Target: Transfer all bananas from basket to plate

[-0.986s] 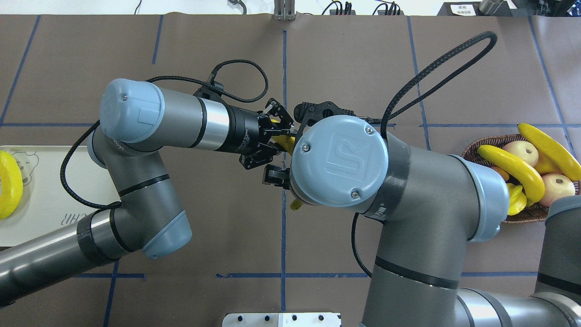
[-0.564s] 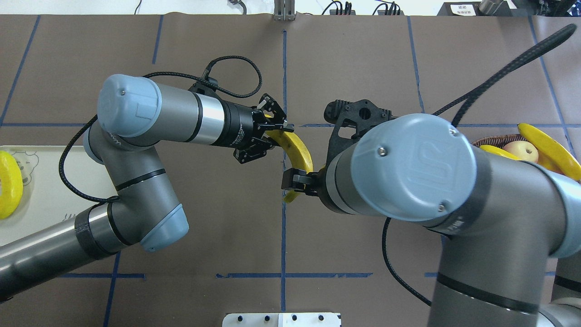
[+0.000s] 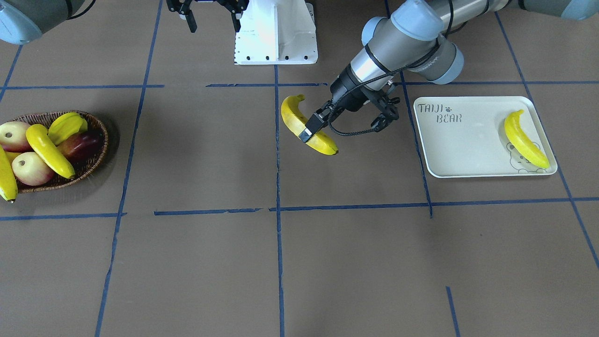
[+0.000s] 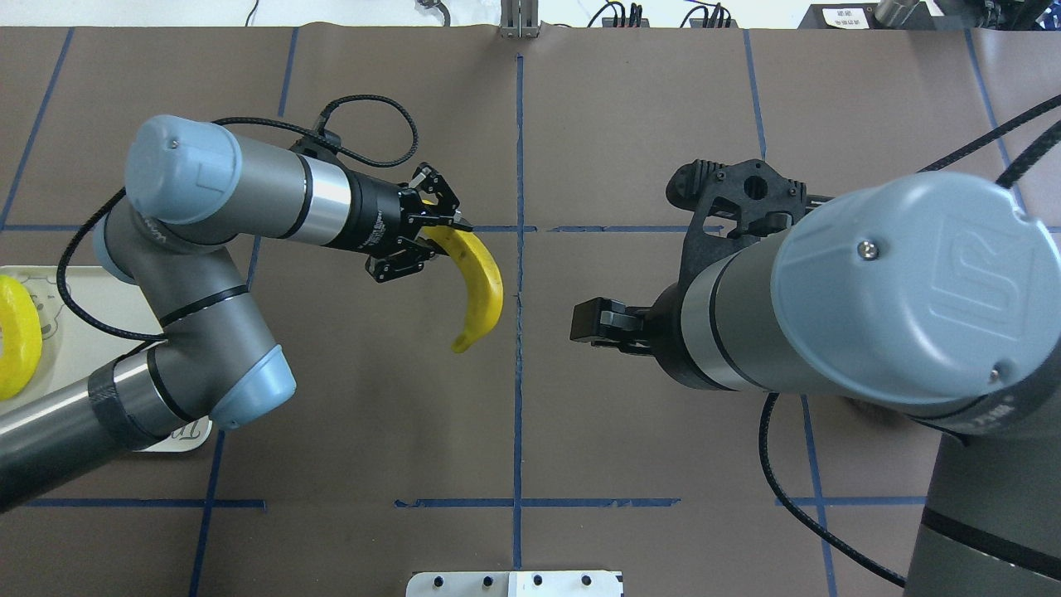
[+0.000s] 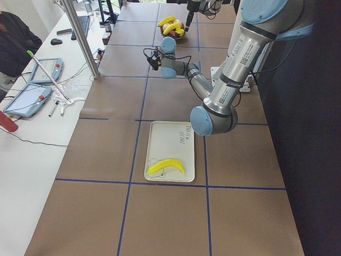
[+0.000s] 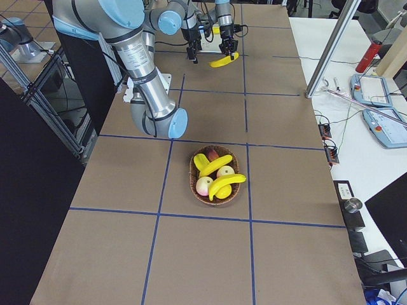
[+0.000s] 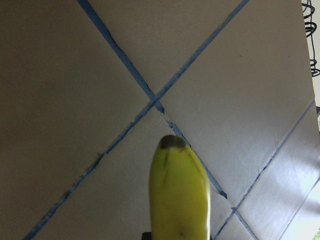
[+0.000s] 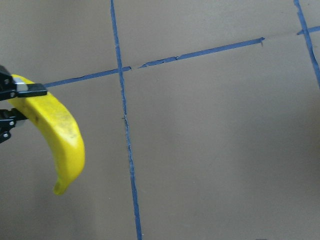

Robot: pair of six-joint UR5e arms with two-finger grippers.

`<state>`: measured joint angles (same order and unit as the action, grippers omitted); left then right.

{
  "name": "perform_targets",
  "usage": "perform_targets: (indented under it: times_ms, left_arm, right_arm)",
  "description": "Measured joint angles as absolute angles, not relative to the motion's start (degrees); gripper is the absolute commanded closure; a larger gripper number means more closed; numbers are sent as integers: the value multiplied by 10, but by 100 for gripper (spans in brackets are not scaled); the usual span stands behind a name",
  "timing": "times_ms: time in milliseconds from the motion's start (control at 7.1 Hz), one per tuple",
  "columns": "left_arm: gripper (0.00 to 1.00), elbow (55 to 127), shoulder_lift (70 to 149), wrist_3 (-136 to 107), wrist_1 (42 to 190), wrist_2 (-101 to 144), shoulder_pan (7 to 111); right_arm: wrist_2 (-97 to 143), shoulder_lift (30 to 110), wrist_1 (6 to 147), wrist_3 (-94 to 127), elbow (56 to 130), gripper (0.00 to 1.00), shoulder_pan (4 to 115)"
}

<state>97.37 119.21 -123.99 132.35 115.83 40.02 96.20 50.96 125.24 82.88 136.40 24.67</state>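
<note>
One banana point(image 3: 525, 139) lies on plate point(image 3: 468, 150); second banana point(image 3: 291, 117) hangs between plate and basket point(image 3: 99, 150).

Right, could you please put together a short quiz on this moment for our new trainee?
1. True or false: one banana already lies on the plate.
2. Which gripper holds the banana in the air? A) left gripper B) right gripper C) neither
3. Fill in the number: ___ bananas lie in the basket.
Key: 1 true. 2 A; the right gripper is open and empty. 3 two.
</note>
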Motion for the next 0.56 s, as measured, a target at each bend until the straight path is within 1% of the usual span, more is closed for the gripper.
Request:
perform_targets:
  times_ms: [141, 564]
  left_arm:
    - [100, 990, 1152, -1201, 1312, 1193, 434]
    - [100, 1039, 970, -1039, 1304, 1236, 493]
  right_arm:
    - [962, 522, 1254, 816, 1366, 0, 252]
    - [961, 548, 1254, 799, 1365, 0, 259]
